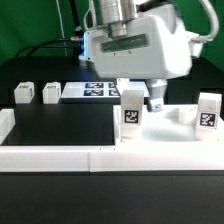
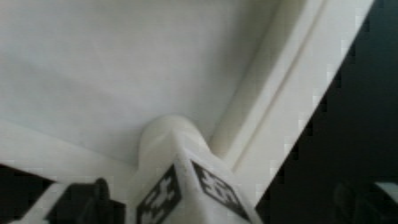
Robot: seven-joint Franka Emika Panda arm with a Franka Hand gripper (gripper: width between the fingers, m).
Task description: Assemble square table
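The square table's white top (image 1: pixel 172 130) lies at the exterior view's right. Two white tagged legs stand upright on it, one (image 1: pixel 131 113) at its left corner and one (image 1: pixel 208 110) at its right. My gripper (image 1: pixel 140 99) hangs right over the left one, open. In the wrist view that leg (image 2: pixel 189 172) rises between my dark fingers (image 2: pixel 80 203), with a gap on each side, against the top's inner face (image 2: pixel 125 80). Two more legs (image 1: pixel 22 94) (image 1: pixel 50 93) lie loose at the far left.
The marker board (image 1: pixel 88 92) lies flat behind the black mat, between the loose legs and my arm. A long low white border wall (image 1: pixel 55 158) runs along the front and up the left side. A green backdrop stands behind.
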